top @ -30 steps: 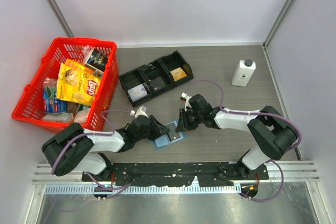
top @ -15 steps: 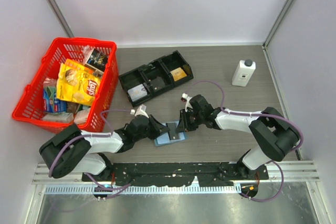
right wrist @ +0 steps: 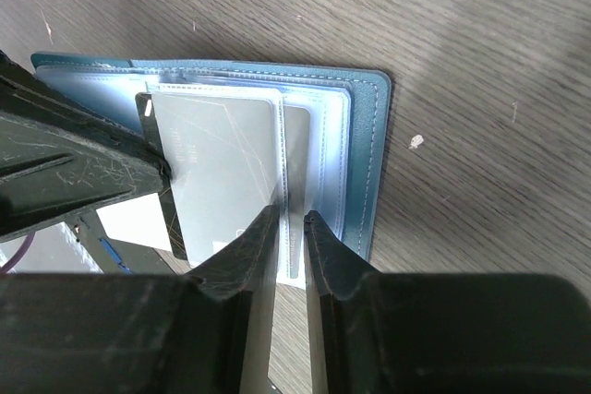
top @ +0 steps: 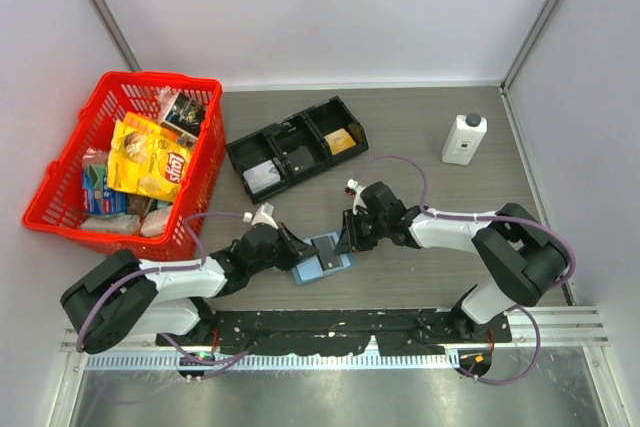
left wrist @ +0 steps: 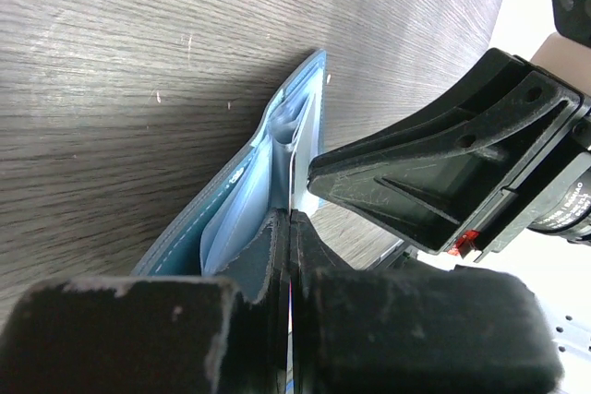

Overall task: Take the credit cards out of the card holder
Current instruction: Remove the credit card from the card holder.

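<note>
Lower centre of the top view: left gripper (top: 297, 251) is clamped tight on a credit card (right wrist: 222, 173) edge. Right gripper (top: 347, 237) pinches the card holder (top: 330, 267) sleeve, jaws barely apart.

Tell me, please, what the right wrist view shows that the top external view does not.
Only the right wrist view shows the card holder's clear sleeves and the right gripper pinching one of them. Only the top external view shows the red basket, the black tray and the white bottle. Both show the holder open on the table, a grey credit card in it, and the left gripper closed at that card's edge.
</note>
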Controlling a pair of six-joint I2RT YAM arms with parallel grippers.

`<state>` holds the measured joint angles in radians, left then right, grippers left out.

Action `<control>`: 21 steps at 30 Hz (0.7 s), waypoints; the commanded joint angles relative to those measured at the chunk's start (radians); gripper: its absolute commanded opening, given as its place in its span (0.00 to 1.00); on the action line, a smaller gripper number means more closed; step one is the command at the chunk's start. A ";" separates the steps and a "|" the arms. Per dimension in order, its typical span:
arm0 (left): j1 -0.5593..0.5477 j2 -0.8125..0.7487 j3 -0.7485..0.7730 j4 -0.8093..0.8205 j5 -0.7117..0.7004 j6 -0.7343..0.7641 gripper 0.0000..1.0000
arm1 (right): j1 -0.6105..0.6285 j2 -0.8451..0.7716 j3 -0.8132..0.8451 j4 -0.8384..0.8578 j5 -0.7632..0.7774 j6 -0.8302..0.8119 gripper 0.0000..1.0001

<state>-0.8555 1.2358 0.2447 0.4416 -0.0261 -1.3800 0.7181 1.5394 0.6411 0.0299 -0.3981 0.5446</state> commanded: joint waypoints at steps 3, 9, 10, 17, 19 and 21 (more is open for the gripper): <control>0.007 -0.068 0.010 -0.093 -0.020 0.018 0.00 | 0.006 0.027 -0.017 -0.004 0.038 -0.003 0.23; 0.026 -0.130 -0.016 -0.214 -0.018 0.025 0.00 | 0.004 0.002 -0.001 -0.024 0.056 -0.005 0.23; 0.029 -0.142 -0.024 -0.222 -0.018 0.025 0.00 | 0.007 -0.004 0.003 -0.024 0.054 -0.003 0.23; 0.032 -0.136 -0.030 -0.228 -0.001 0.055 0.00 | 0.006 -0.059 0.031 -0.024 0.022 0.003 0.23; 0.032 -0.134 -0.033 -0.216 0.005 0.059 0.00 | 0.007 -0.079 0.040 -0.021 0.010 0.009 0.23; 0.032 -0.127 -0.032 -0.207 0.009 0.065 0.00 | 0.006 -0.091 0.043 0.013 -0.017 0.014 0.23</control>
<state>-0.8303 1.1019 0.2234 0.2340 -0.0208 -1.3499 0.7204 1.5085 0.6434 0.0097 -0.3885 0.5526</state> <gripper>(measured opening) 0.011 0.227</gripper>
